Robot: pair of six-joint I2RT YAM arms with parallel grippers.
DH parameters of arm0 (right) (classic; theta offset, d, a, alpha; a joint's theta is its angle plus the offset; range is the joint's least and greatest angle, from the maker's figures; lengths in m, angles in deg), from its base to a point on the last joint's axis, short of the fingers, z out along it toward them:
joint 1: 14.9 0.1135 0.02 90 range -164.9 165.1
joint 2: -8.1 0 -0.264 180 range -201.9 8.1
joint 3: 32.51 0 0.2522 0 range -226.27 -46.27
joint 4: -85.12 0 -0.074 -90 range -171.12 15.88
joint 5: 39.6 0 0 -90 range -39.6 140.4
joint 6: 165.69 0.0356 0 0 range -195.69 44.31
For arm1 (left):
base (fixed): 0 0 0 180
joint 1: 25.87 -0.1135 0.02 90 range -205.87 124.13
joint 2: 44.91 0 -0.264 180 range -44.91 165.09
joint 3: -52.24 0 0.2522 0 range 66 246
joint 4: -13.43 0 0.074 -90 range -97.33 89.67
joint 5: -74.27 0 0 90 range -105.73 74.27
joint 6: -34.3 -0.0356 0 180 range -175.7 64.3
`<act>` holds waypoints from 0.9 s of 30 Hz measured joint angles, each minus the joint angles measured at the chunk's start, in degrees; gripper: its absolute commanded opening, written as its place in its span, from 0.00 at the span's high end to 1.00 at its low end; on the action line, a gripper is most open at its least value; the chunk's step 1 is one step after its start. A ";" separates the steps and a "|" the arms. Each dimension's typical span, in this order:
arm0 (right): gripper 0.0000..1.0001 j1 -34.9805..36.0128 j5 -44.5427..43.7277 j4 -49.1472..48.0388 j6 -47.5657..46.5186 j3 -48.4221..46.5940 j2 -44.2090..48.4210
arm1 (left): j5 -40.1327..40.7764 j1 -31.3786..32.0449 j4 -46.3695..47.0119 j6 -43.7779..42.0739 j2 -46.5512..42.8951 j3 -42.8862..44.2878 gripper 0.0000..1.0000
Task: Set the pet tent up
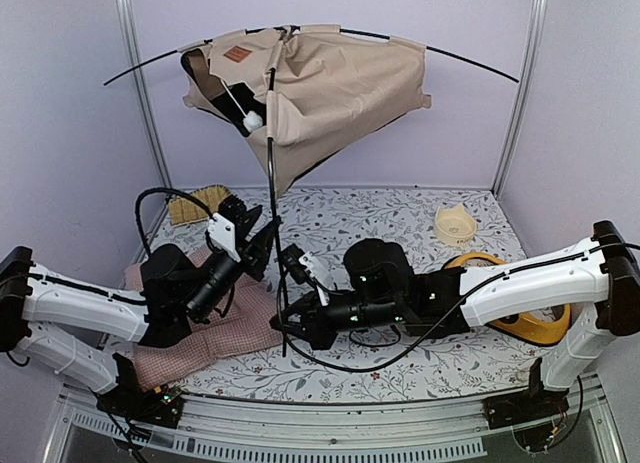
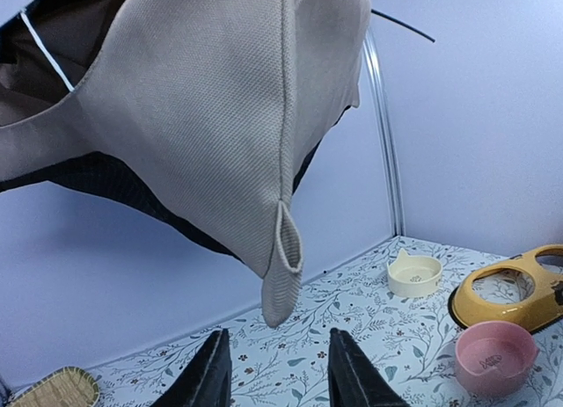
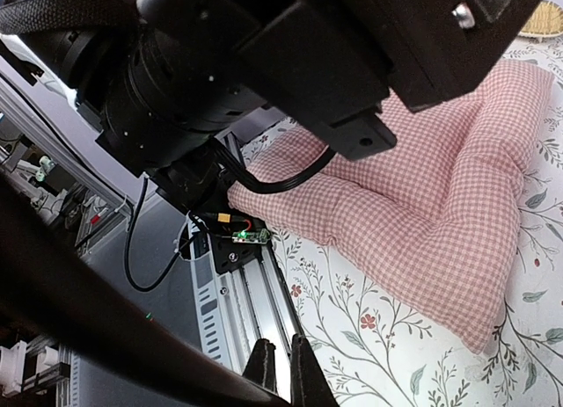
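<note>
Left fingers [image 2: 211,372] stand spread beneath the hanging pet tent [image 2: 220,117]; right fingers [image 3: 260,367] press together, pinching its black pole [image 1: 270,173].

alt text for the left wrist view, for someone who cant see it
A corner of the beige pet tent hangs over the left gripper, which is open and holds nothing. Beyond, on the floral table cover, sit a cream bowl, a yellow bowl stand and a pink bowl.

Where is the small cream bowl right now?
In the top view the cream bowl sits on the table's right side toward the back, just beyond the yellow feeder.
</note>
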 measured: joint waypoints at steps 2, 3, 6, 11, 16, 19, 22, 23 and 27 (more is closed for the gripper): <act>1.00 0.00 -0.02 0.15 0.02 0.00 0.00 | -0.22 -0.22 0.37 -0.02 0.39 0.24 0.62; 1.00 0.00 0.00 0.20 0.07 -0.02 0.00 | -0.39 -0.37 0.57 -0.02 0.63 0.39 0.62; 1.00 0.00 0.02 0.35 0.22 -0.07 0.00 | -0.96 -0.74 1.18 -0.02 1.60 0.85 0.63; 1.00 0.00 0.02 0.50 0.37 -0.09 0.11 | -1.68 -1.20 1.86 0.02 3.34 1.92 0.66; 1.00 0.00 0.02 0.57 0.44 -0.09 0.11 | -2.29 -1.79 2.62 0.07 4.09 2.69 0.69; 1.00 0.00 0.04 0.59 0.44 -0.09 0.11 | -2.69 -2.08 2.89 0.22 4.48 3.15 0.74; 1.00 0.00 0.02 0.57 0.46 -0.09 0.13 | -3.15 -2.36 2.99 0.22 4.92 3.37 0.77; 1.00 0.00 0.02 0.57 0.46 -0.09 0.13 | -3.21 -2.45 2.97 0.26 5.01 3.39 0.78; 1.00 0.00 0.04 0.61 0.48 -0.09 0.42 | -3.32 -2.82 3.02 0.35 5.31 3.43 0.84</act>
